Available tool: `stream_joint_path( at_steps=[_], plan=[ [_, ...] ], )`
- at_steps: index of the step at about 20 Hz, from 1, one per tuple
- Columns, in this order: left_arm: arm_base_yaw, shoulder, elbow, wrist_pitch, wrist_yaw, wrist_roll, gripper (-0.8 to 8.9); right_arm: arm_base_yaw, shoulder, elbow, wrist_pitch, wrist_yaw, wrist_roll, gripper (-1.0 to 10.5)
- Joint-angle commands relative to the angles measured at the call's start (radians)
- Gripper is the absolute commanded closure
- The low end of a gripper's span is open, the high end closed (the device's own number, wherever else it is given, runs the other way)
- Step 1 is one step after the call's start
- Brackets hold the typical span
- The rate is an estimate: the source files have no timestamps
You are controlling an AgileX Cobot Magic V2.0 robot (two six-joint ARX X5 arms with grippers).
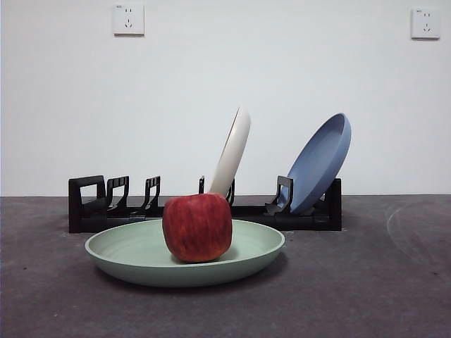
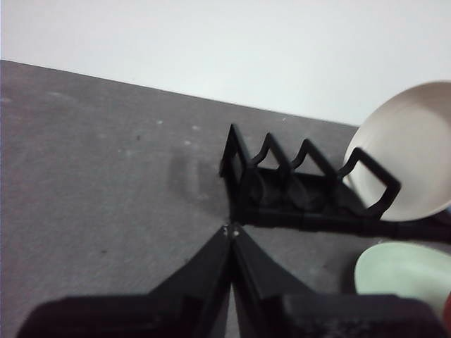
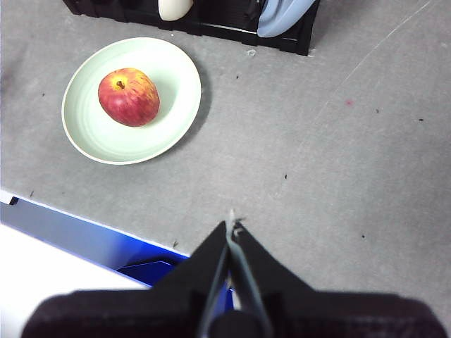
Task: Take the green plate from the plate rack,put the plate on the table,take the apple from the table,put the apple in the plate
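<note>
The green plate (image 1: 141, 257) lies flat on the table (image 1: 366, 282) in front of the plate rack (image 1: 310, 218). The red apple (image 1: 197, 227) sits in the plate, a little right of its middle. The right wrist view shows the plate (image 3: 91, 137) and the apple (image 3: 128, 96) from above. My right gripper (image 3: 231, 227) is shut and empty, raised well back from the plate. My left gripper (image 2: 230, 230) is shut and empty, near the handle end of the rack (image 2: 282, 190); the plate's edge (image 2: 402, 271) shows beside it. Neither gripper shows in the front view.
A cream-white plate (image 1: 231, 151) and a blue plate (image 1: 320, 163) lean upright in the rack. A blue and white edge (image 3: 77, 236) lies at the table's near side in the right wrist view. A white wall with two sockets stands behind.
</note>
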Motion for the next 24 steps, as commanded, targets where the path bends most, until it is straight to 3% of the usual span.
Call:
stream_joint_path(
  at_steps=[1,22,24],
  plan=[
    [0.005,-0.002,-0.008,-0.050,0.001,0.038,8.17,0.001,0.000,-0.005,0.003,0.005,0.008,9.5],
    [0.005,0.066,-0.008,-0.043,0.008,0.041,8.17,0.001,0.000,-0.005,0.004,0.008,-0.013,9.5],
    [0.005,0.073,-0.008,-0.043,0.008,0.041,8.17,-0.008,-0.002,-0.006,0.013,0.113,-0.072,9.5]
  ],
)
